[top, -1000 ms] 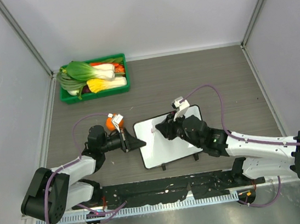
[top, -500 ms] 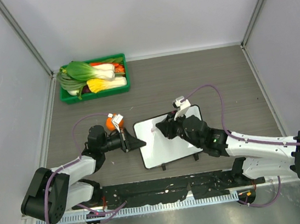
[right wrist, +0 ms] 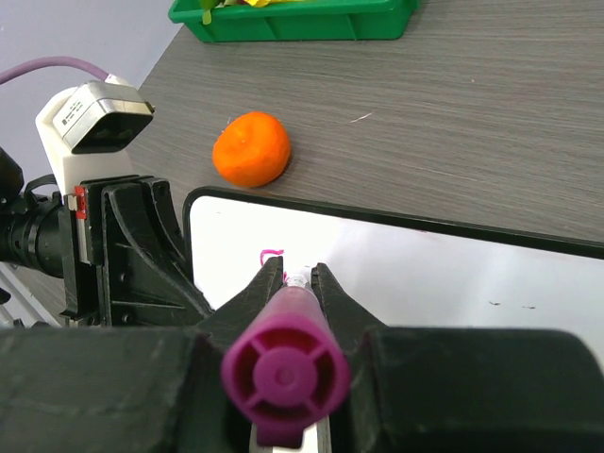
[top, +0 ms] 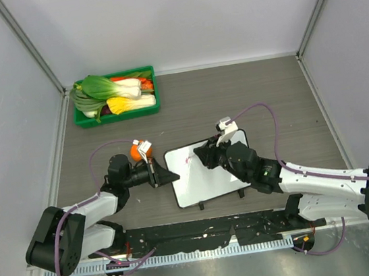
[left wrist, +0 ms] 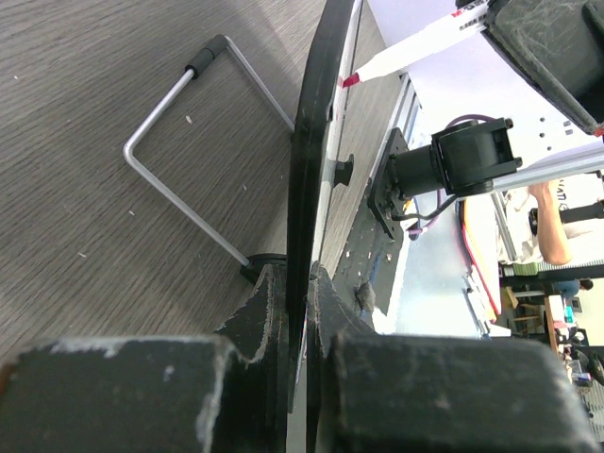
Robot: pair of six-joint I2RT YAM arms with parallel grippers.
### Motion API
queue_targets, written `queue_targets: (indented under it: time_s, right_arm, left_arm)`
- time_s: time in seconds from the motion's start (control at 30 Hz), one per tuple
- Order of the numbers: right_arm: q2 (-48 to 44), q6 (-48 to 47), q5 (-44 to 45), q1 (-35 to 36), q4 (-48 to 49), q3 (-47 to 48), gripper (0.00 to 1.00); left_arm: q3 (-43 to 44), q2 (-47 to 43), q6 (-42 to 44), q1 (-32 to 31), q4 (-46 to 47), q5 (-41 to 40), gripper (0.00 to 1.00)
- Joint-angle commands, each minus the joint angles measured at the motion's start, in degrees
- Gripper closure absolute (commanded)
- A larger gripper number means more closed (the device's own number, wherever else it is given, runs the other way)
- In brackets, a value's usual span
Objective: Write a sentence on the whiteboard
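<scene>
The whiteboard (top: 210,175) stands tilted on the table near the front, with its black frame edge-on in the left wrist view (left wrist: 311,170). My left gripper (top: 169,176) is shut on its left edge (left wrist: 300,311). My right gripper (top: 204,156) is shut on a magenta marker (right wrist: 286,363), whose tip is at the board's upper left (left wrist: 396,61). Of the sentence, only one short pink stroke (right wrist: 271,254) shows, just left of the tip (top: 188,158). The rest of the board (right wrist: 453,274) is blank.
An orange (top: 134,151) lies behind my left gripper, close to the board's top left corner (right wrist: 251,149). A green tray (top: 116,96) full of vegetables stands at the back left. The board's wire stand (left wrist: 179,142) rests on the table behind it.
My right gripper has shifted slightly to the right with the marker, and a small pink stroke has appeared on the board's upper left. The left arm has not moved.
</scene>
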Motion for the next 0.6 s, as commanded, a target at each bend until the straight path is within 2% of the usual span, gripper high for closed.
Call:
queue_targets:
  time_s: [0.0, 0.57]
  right_arm:
    - [-1.7, -0.8, 4.7, -0.2, -0.9, -0.3, 0.99]
    - [-0.4, 1.3, -1.5, -0.2, -3.0, -2.6, 0.99]
  left_arm:
    - [-0.3, 0.2, 4.7, 0.3, -2.7, -6.0, 1.0]
    - [-0.3, 0.2, 4.7, 0.3, -2.6, -6.0, 1.0]
